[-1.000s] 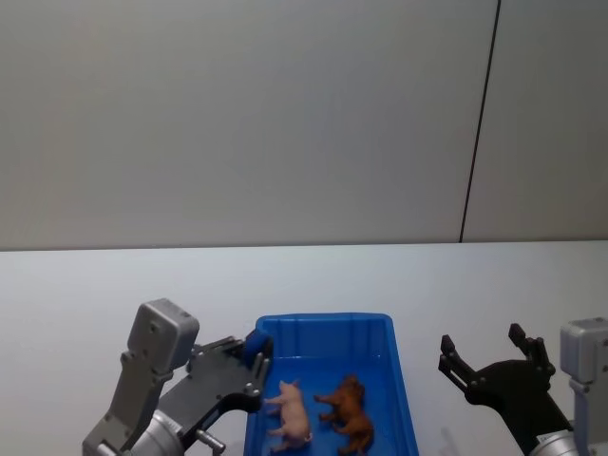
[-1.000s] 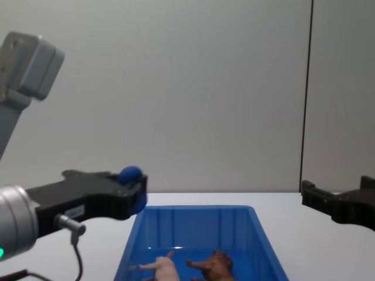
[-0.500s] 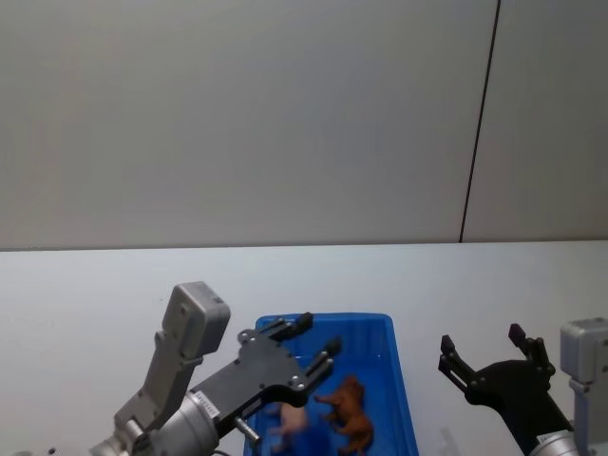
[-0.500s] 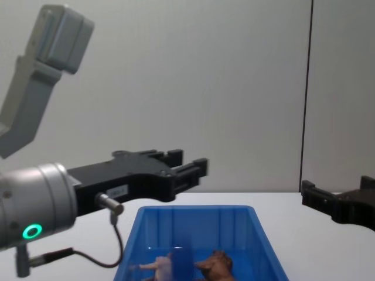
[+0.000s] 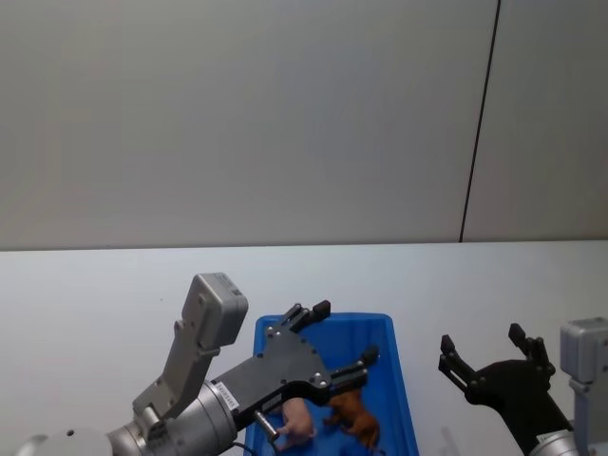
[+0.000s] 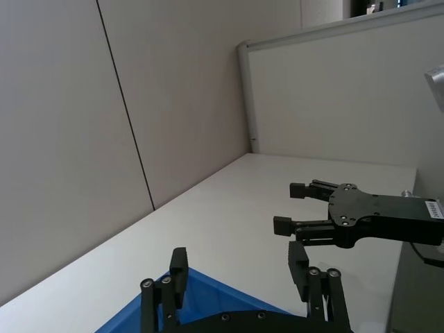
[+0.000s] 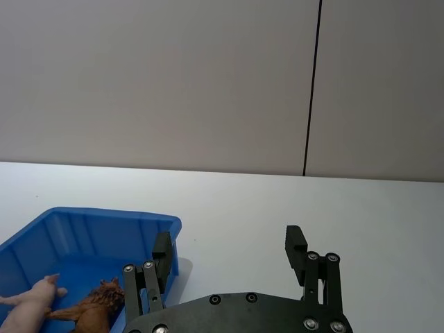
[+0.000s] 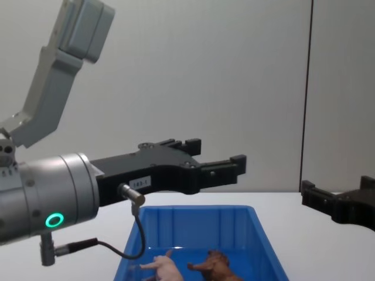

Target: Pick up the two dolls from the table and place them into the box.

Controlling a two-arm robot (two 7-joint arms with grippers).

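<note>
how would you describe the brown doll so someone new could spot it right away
Look for the bright blue box on the white table. Two small dolls lie on its floor side by side. The brown doll is the rough, reddish one nearer the robot's right, beside the smooth pale pink doll.

Your left gripper is now higher and farther right, over the box. Its fingers are spread wide, and the small blue ball is gone.
</note>
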